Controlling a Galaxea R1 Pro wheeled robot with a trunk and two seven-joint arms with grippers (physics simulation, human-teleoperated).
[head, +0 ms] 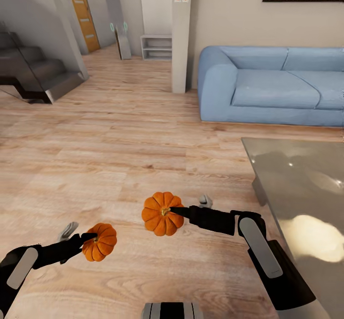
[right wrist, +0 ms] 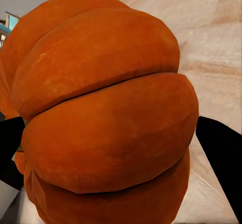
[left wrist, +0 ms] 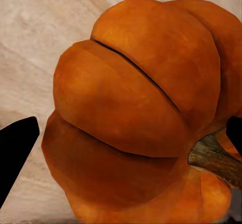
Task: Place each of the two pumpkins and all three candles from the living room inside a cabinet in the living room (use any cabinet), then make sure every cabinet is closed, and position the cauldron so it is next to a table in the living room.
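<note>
Two bright-orange ribbed pumpkins hang above the wooden floor in the head view. My left gripper (head: 88,239) is shut on the smaller-looking pumpkin (head: 101,242) at the lower left. My right gripper (head: 177,210) is shut on the other pumpkin (head: 161,214) near the middle. Up close in the left wrist view, its pumpkin (left wrist: 136,113) sits between the dark fingers (left wrist: 15,148), brown stem to one side. The right wrist view has its pumpkin (right wrist: 106,118) wedged between dark fingers (right wrist: 222,153). The glossy grey table (head: 301,185) stands at the right. Cabinet, candles and cauldron are out of view.
A blue sofa (head: 272,85) stands against the far wall at the right. A white pillar (head: 181,32) rises left of it. Dark stairs (head: 33,70) climb at the far left, with a low white shelf (head: 156,47) and an orange door (head: 82,11) beyond. Wooden floor (head: 95,152) stretches ahead.
</note>
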